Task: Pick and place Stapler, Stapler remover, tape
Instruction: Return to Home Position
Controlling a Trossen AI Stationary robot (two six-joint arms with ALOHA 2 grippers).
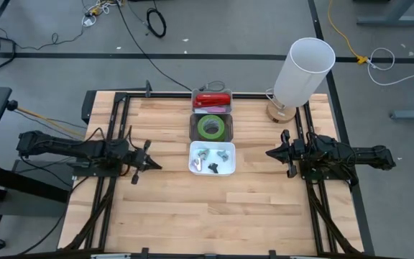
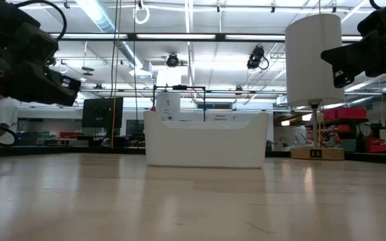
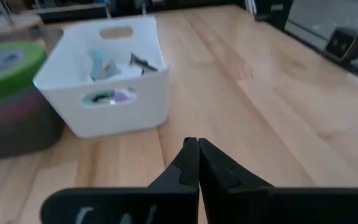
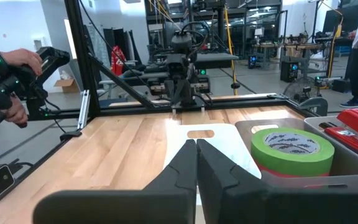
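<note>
Left gripper [image 3: 192, 148] and right gripper [image 4: 196, 148] hover empty, claws pressed together, by the table's [image 1: 164, 208] side edges — the right parked, the left still moving. From the far edge's middle inward — stapler [image 1: 213, 100], tape [image 1: 211, 127] in the black bin [image 1: 192, 137], removers [image 1: 205, 153] in the white bin [image 1: 191, 160].

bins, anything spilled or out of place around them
Nothing stands out. The red stapler, green tape and staple removers all lie inside the bins, none spilled; the left gripper and right gripper are shut at the sides.
</note>
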